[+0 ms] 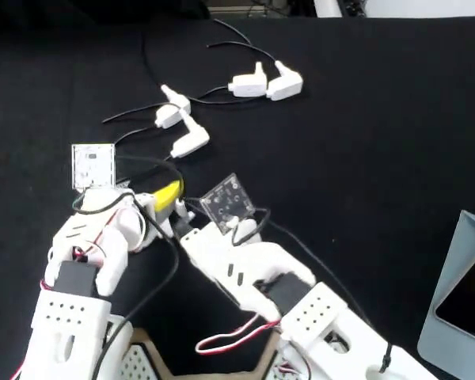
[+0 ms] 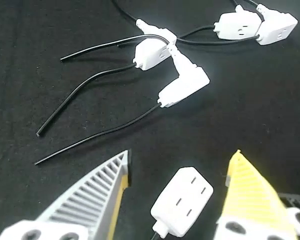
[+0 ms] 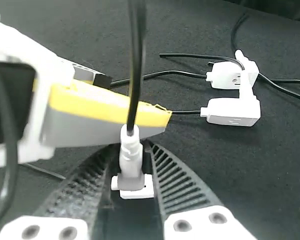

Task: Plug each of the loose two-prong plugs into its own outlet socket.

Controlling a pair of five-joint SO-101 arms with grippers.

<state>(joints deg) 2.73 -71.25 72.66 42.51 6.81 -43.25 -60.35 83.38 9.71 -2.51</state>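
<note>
The white plug [image 3: 130, 177] has a stubby body with a black cord rising from its collar. The right end effector [image 3: 130, 150] has both black ribbed fingers clamped on its body. In the high view I see this grip low in the frame, left of centre.

Just beside it a rounded white outlet socket [image 2: 182, 200] lies flat on the black desk [image 1: 364, 158], narrow slots on its face. It sits between the grey and yellow fingers of the left end effector [image 2: 182, 155], which are spread apart.

Farther up the frame lie two more sockets, each with a plug [image 1: 190, 142] in it. At upper centre two other sockets, each with a plug in it, touch.
</note>
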